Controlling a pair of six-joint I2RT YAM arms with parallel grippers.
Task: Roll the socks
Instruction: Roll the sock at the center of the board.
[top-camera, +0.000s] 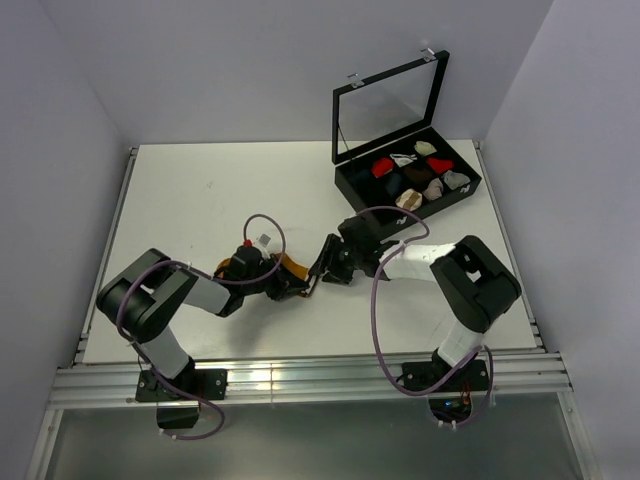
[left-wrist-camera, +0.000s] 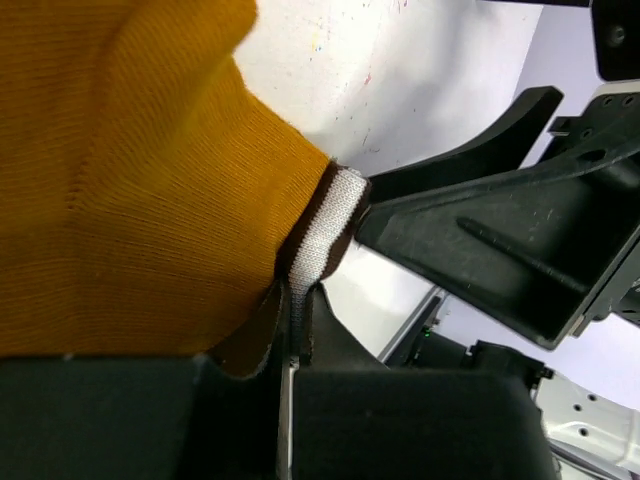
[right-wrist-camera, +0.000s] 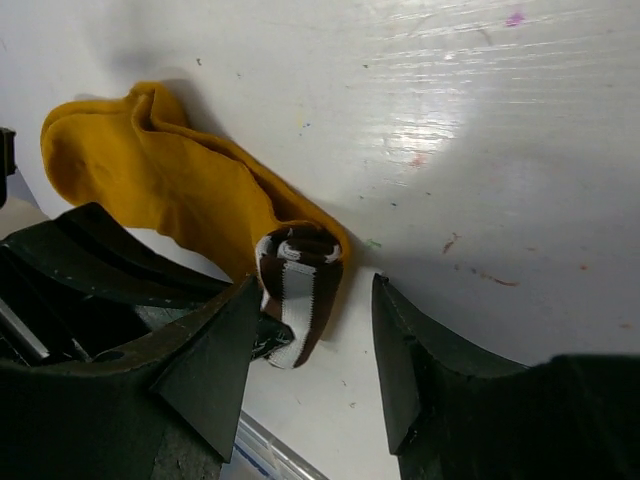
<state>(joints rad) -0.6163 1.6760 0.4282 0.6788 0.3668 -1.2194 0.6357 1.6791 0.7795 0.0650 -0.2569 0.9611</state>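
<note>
A mustard-orange sock (right-wrist-camera: 160, 165) lies crumpled on the white table, its dark cuff (right-wrist-camera: 300, 285) with white stripes rolled over at one end. In the left wrist view the sock (left-wrist-camera: 130, 180) fills the left side. My left gripper (left-wrist-camera: 295, 312) is shut on the striped cuff (left-wrist-camera: 328, 222). My right gripper (right-wrist-camera: 315, 325) is open, its two fingers either side of the cuff, which sits close to the left finger (right-wrist-camera: 215, 345). From above, both grippers meet mid-table: left gripper (top-camera: 287, 287), right gripper (top-camera: 323, 270), with a strip of sock (top-camera: 293, 267) between them.
A black box (top-camera: 365, 200) with its glass lid (top-camera: 390, 100) raised stands at the back right and holds several small sock bundles. The table's metal front rail (top-camera: 300, 380) runs along the front edge, at the arm bases. Walls close in on the left, right and back.
</note>
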